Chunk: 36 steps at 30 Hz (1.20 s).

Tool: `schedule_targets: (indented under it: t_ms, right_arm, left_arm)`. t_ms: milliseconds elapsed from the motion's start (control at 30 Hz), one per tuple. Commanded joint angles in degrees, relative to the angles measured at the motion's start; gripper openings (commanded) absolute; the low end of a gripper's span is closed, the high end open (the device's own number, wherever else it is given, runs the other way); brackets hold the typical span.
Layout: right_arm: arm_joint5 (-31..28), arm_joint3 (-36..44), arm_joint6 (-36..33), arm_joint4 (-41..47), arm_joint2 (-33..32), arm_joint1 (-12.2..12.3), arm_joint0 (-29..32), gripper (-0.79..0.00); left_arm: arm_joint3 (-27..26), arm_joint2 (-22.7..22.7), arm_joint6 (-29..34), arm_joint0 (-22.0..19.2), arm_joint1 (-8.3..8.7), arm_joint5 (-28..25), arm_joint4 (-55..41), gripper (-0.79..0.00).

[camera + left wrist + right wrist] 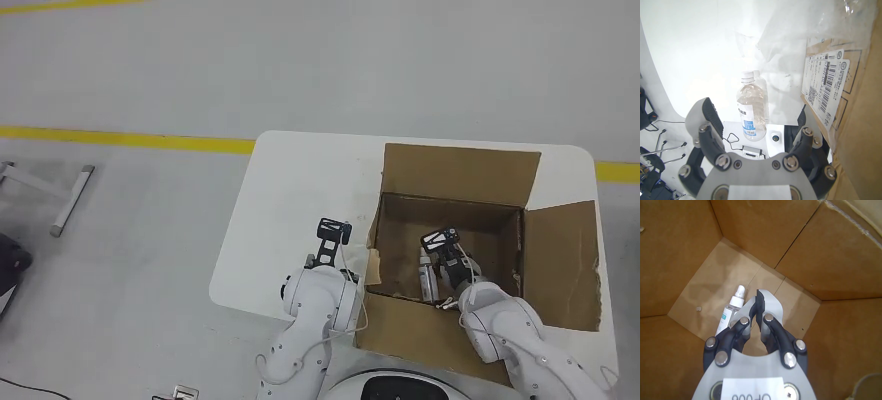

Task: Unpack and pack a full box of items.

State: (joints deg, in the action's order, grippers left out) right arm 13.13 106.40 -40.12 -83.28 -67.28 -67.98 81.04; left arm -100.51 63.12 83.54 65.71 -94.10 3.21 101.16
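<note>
Left claw (334,230) hangs wide open outside the box (460,170) at its 9 o'clock. The clear bottle (750,102) shows through the gap, well beyond its pads; can't tell if the bottle stands or lies on the table (300,200), but it reads as a drop spot for unpacked items, clear of the box wall. Right claw (758,298) is down inside the box, pinched closed on nothing, with the spray (730,311) flat on the floor just beside it on its left. My guess: the spray is next out, and that claw must open first.
</note>
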Motion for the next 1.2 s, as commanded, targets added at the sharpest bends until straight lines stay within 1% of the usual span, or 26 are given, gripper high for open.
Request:
schedule_targets:
  t_ms: [0,200,367,433,467,533,600,633,800,1000,1033,1067,1100,1133,1167]
  right_arm:
    - [0.0,0.0,0.0,0.0,0.0,0.0,0.0,-0.785]
    - [-1.1,-1.8,1.1,0.3,0.0,-0.1,0.3,-0.785]
    - [-1.7,-7.0,0.3,4.2,2.1,-1.1,-3.2,-0.785]
    - [-1.0,-8.2,0.3,4.8,3.4,-1.6,-4.4,-0.711]
    - [-0.7,-8.7,0.3,5.2,3.7,-1.8,-4.8,-0.646]
    - [-0.2,-9.2,0.4,5.2,4.2,-2.0,-5.5,-0.622]
    - [1.4,-8.8,1.1,5.3,3.9,-2.2,-5.5,-0.668]
    - [1.0,-8.1,1.4,5.0,3.9,-2.3,-5.3,-0.785]
    - [1.1,-4.3,2.1,6.2,1.7,-2.2,-3.2,-0.785]
    - [1.1,1.0,3.9,12.5,-2.2,-2.1,0.4,-0.785]
    - [1.3,1.8,3.9,13.3,-3.0,-2.1,1.1,-0.767]
    - [1.4,2.6,3.7,14.1,-3.8,-2.0,1.8,-0.72]
    - [1.4,3.6,3.6,15.2,-4.5,-2.0,2.5,-0.723]
    - [1.3,4.4,3.4,16.3,-5.3,-2.0,3.1,-0.696]
    - [1.3,5.1,3.2,16.6,-5.9,-1.9,3.8,-0.643]
  left_arm:
    - [0.0,0.0,0.0,0.0,0.0,0.0,0.0,0.0]
    - [0.0,0.0,0.0,0.0,0.0,0.0,0.0,0.0]
    - [0.0,0.0,0.0,0.0,0.0,0.0,0.0,0.0]
    - [0.0,0.0,0.0,0.0,0.0,0.0,0.0,0.0]
    - [0.0,0.0,0.0,0.0,0.0,0.0,0.0,0.0]
    - [0.0,0.0,0.0,0.0,0.0,0.0,0.0,0.0]
    - [0.0,0.0,0.0,0.0,0.0,0.0,0.0,0.0]
    - [0.0,0.0,0.0,0.0,0.0,0.0,0.0,0.0]
    - [0.0,0.0,0.0,0.0,0.0,0.0,0.0,0.0]
    - [0.0,0.0,0.0,0.0,0.0,0.0,0.0,0.0]
    - [0.0,0.0,0.0,0.0,0.0,0.0,0.0,0.0]
    - [0.0,0.0,0.0,0.0,0.0,0.0,0.0,0.0]
    - [0.0,0.0,0.0,0.0,0.0,0.0,0.0,0.0]
    - [0.0,0.0,0.0,0.0,0.0,0.0,0.0,0.0]
    - [0.0,0.0,0.0,0.0,0.0,0.0,0.0,0.0]
